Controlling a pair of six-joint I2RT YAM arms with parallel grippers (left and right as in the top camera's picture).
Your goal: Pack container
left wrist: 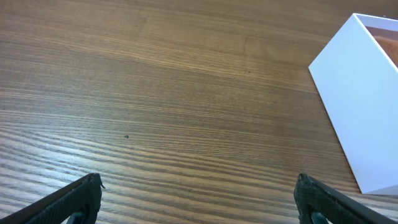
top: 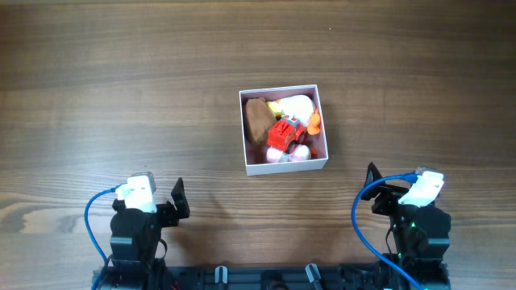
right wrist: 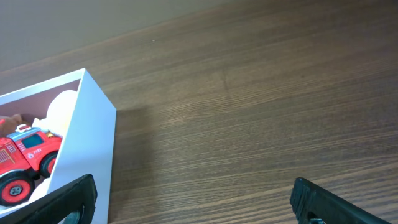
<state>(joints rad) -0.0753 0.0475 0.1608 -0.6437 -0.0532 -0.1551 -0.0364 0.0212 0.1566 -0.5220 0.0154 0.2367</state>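
Open-jawed left pincer (left wrist: 199, 186) holding nothing, right pincer (right wrist: 193, 186) equally spread, small square white-walled box with dusty-pink inside (top: 286, 166) ahead between them, slightly skewed, mouth upward, sides equal, red toy truck (top: 284, 133) within, brown wood-grain table (top: 121, 80) beneath

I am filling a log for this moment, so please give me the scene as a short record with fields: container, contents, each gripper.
container: white walls, upright near the middle of the wooden table, top uncovered
contents: red toy truck, brown toy, white toy, orange toy, all inside
left gripper: open, empty, apart from the container
right gripper: open, empty, apart from the container
toys outside: none in view
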